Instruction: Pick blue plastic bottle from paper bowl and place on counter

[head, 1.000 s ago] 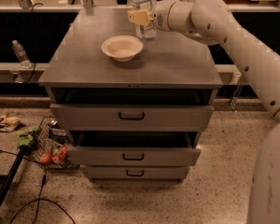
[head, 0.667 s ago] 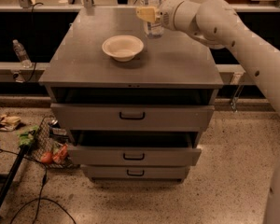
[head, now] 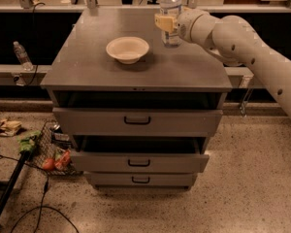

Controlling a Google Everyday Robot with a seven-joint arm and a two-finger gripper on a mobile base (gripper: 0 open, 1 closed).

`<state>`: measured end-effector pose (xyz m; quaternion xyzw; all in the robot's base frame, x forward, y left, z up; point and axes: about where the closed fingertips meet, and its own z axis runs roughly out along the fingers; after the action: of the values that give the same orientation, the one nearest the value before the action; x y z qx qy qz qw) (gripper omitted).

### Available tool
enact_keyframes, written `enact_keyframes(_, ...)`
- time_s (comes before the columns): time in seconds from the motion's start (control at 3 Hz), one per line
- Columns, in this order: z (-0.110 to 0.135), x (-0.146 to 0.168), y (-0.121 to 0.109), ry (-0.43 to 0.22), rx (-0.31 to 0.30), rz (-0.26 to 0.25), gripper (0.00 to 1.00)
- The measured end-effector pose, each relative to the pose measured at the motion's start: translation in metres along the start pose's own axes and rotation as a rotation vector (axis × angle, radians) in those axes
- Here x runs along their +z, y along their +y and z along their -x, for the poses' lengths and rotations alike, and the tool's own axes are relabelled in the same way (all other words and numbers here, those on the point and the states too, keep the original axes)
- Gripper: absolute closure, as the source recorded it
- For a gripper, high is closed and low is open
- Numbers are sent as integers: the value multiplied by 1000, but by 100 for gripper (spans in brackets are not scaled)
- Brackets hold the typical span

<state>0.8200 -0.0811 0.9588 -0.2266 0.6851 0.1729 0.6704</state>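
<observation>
The blue plastic bottle (head: 170,13), clear with a white cap and pale label, stands upright at the back right of the counter (head: 136,67). Its base looks at or just above the surface; I cannot tell which. My gripper (head: 166,22) is shut on the bottle at label height, reaching in from the right on the white arm. The paper bowl (head: 127,49) sits empty on the counter, to the left and in front of the bottle.
The grey cabinet has three drawers (head: 137,122), the top two partly pulled out. A small clear bottle (head: 22,55) stands on a low ledge at left. A wire basket with red and green items (head: 51,152) and cables lie on the floor at left.
The gripper has carried the bottle a little to the right and down toward the counter's back right, farther from the bowl.
</observation>
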Motion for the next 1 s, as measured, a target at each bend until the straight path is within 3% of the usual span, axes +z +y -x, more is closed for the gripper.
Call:
enact_keyframes(0.33, -17, -3, -3, -17, 2, 2, 100)
enact_keyframes(0.67, -32, -4, -3, -52, -4, 31, 85)
enact_keyframes(1.0, -41, -4, 4, -84, -15, 65, 62)
